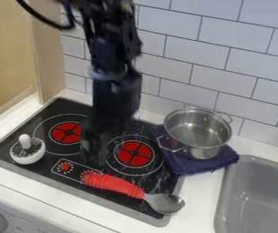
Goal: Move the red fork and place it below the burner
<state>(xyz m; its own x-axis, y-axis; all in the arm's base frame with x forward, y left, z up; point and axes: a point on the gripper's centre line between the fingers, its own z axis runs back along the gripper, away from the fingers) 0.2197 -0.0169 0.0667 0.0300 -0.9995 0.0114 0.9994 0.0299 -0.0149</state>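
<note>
On the black stove [60,109], the red-handled spoon [113,184] lies along the front right part, below the right burner [134,154]. Its ridged red handle points toward the middle of the stove's front, with the end at the right one of two printed red dials, and its metal bowl reaches over the stove's right rim toward the white tabletop [197,195]. The black gripper [93,152] hangs down over the middle of the stove, between the left burner [66,132] and the right one; it is dark and blurred, and I cannot tell whether it is open or closed. At the stove's front left sits a round white object [28,153] with a short knob standing up from it. Beside the stove's back right side, a metal pot [197,132] with two handles stands upright on a dark blue cloth [183,164], which overlaps the stove's right edge. Farther right of the stove is a grey sink [256,195], and behind the stove rises a white tiled wall [220,54].
</note>
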